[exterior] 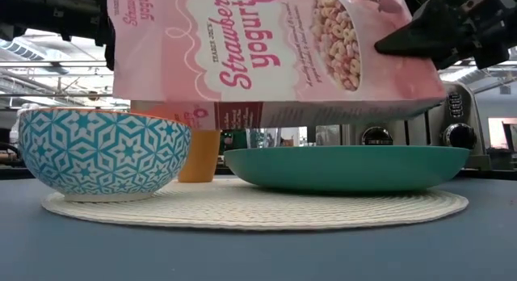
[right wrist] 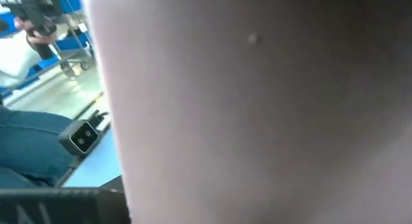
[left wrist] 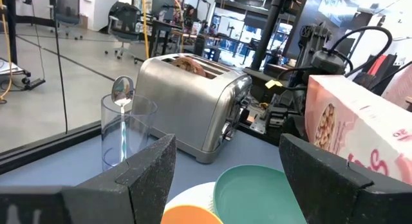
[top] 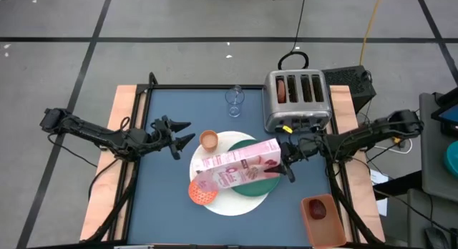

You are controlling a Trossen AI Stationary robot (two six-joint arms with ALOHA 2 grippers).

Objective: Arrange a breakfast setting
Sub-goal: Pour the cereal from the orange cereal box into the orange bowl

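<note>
One plate (top: pixel 259 186), one bowl (top: pixel 202 192), one glass (top: pixel 234 100).

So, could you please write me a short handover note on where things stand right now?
Right gripper: shut on the pink cereal box, held tipped over the patterned bowl and green plate.
Left gripper: open, empty, beside the orange cup.
Bowl, cup and plate sit on the white placemat; glass with spoon stands behind, left of the toaster.
Done: setting laid out.
Left: probably finish with the cereal and put the box down.
</note>
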